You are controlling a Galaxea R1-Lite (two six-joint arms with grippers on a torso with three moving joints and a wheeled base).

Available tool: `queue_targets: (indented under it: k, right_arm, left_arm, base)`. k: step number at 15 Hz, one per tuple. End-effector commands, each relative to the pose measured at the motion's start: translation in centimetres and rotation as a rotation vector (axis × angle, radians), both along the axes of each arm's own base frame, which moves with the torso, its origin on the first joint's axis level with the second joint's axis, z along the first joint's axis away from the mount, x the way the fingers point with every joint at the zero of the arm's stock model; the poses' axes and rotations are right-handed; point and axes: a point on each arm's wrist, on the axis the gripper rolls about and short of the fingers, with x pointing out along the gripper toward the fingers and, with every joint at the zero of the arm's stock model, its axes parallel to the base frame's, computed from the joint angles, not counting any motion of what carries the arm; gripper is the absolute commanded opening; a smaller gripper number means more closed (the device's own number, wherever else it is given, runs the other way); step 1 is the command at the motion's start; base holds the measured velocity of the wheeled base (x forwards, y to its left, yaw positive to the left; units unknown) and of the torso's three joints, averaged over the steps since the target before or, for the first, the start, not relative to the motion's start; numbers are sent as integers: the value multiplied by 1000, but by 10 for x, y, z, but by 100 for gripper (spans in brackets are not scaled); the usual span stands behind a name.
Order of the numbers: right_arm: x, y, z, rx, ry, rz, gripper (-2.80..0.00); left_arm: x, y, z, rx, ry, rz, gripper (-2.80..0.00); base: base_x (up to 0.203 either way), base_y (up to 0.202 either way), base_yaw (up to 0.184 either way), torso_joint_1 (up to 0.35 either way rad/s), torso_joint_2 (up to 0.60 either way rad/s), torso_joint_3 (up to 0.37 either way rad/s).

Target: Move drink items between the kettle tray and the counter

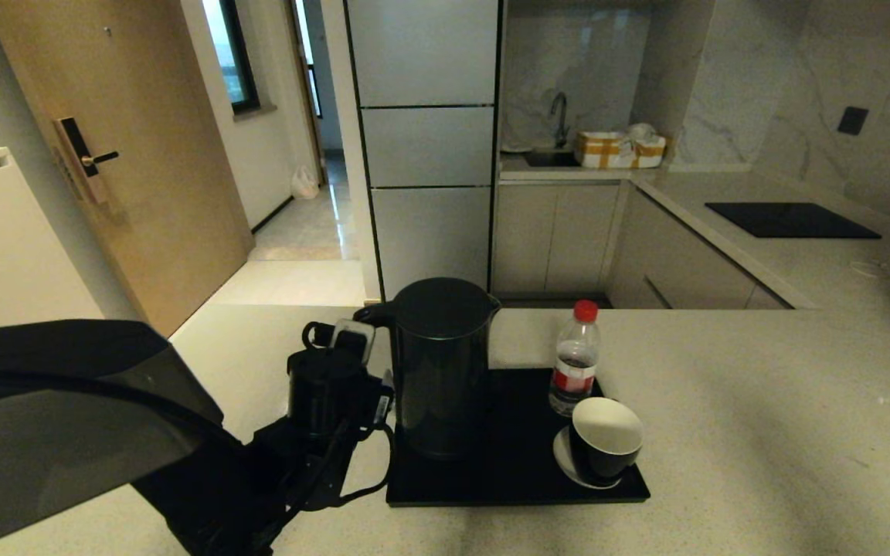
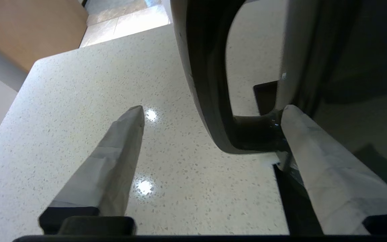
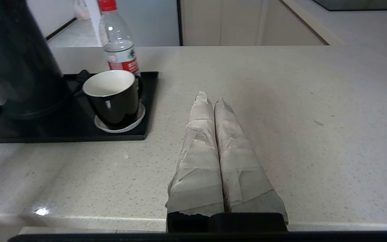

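Beside the tray's left edge: left gripper point(image 2: 210, 112), tape-wrapped fingers point(image 2: 113, 158) spread wide, straddling the loop handle point(image 2: 207, 84) of the tall black electric kettle point(image 1: 439, 363). One finger tip right against the handle's lower bend, the other well clear over the speckled stone; nothing pinched.

On the flat rectangular black tray point(image 1: 514, 471) with its low rim: kettle upright, matte and cylindrical, toward the left edge; small clear plastic bottle point(image 1: 575, 363) with red cap and red label upright near the far right corner, a little dark liquid inside; black handled cup point(image 1: 603, 444), glossy, white and empty inside, seated on a small white saucer point(image 1: 565, 459) at the near right corner, just in front of the bottle.

Under the tray: wide pale beige speckled stone counter point(image 1: 762, 417), glossy, light spots mirrored in it.

Over the counter's near edge, right of the tray and well apart from it: right gripper point(image 3: 213, 101), parked, paper-taped fingers pressed together, holding nothing.

On the far counter: large black cooktop panel point(image 1: 791, 220), flat.
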Motion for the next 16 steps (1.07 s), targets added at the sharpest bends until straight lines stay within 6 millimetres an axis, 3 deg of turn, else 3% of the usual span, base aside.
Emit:
queue_targets:
  k: [1, 5, 10, 11, 13, 16]
  right_arm:
    - [0, 0, 0, -1, 0, 0, -280]
    - [0, 0, 0, -1, 0, 0, -280]
    - [0, 0, 0, -1, 0, 0, -280]
    - [0, 0, 0, 1, 0, 0, -280]
    - [0, 0, 0, 1, 0, 0, -280]
    - [0, 0, 0, 1, 0, 0, -280]
  left_arm:
    - [-9, 5, 5, -8, -15, 0, 0]
    - [-30, 15, 14, -19, -29, -12, 0]
    - [-63, 36, 56, -77, -126, 11, 0]
    - [-74, 44, 73, -101, -166, 27, -280]
    - [-89, 57, 90, -119, -202, 57, -280]
    - [-95, 76, 102, -95, -185, 135, -280]
  base:
    - [0, 0, 0, 0, 0, 0]
    - [0, 0, 0, 0, 0, 0]
    - [0, 0, 0, 0, 0, 0]
    - [0, 0, 0, 0, 0, 0]
    - [0, 0, 0, 0, 0, 0]
    - [0, 0, 0, 0, 0, 0]
